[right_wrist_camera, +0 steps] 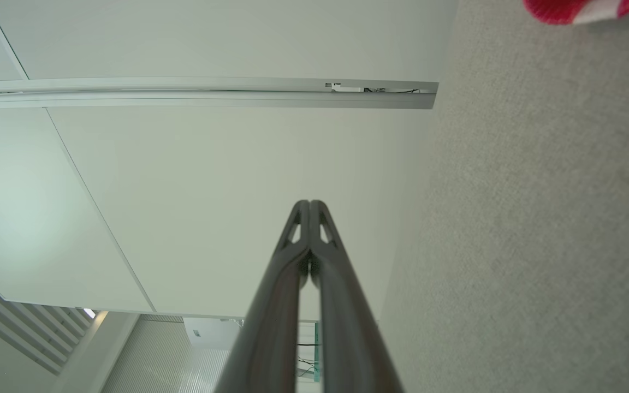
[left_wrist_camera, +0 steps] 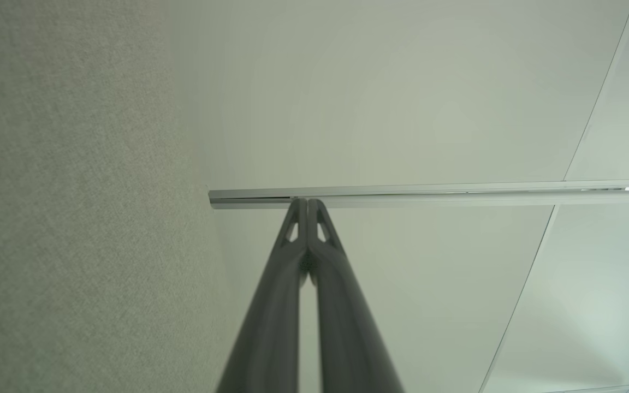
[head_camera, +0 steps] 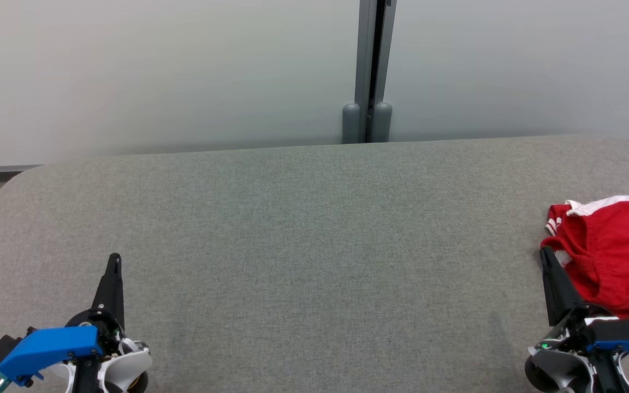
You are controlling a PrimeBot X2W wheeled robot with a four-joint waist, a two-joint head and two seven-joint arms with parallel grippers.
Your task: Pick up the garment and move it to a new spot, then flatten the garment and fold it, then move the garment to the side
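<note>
On the right edge of your bench (head_camera: 314,245), the red garment (head_camera: 615,256) with white trim lies bunched in a heap, partly cut off by the head view's border. Your right gripper (head_camera: 545,252) sits at the lower right with its fingers pressed together and empty. Its tip points up the view just beside the garment's left hem, and you cannot tell whether it touches the cloth. From the right wrist view you see a corner of red and white fabric at the top right, apart from the closed fingertips. Your left gripper (head_camera: 113,259) hangs at the lower left over grey bench fabric, well apart from the garment, its fingers likewise closed tight and empty. Behind the bench stand pale wall panels (head_camera: 156,71) joined by a grey post (head_camera: 372,65).
</note>
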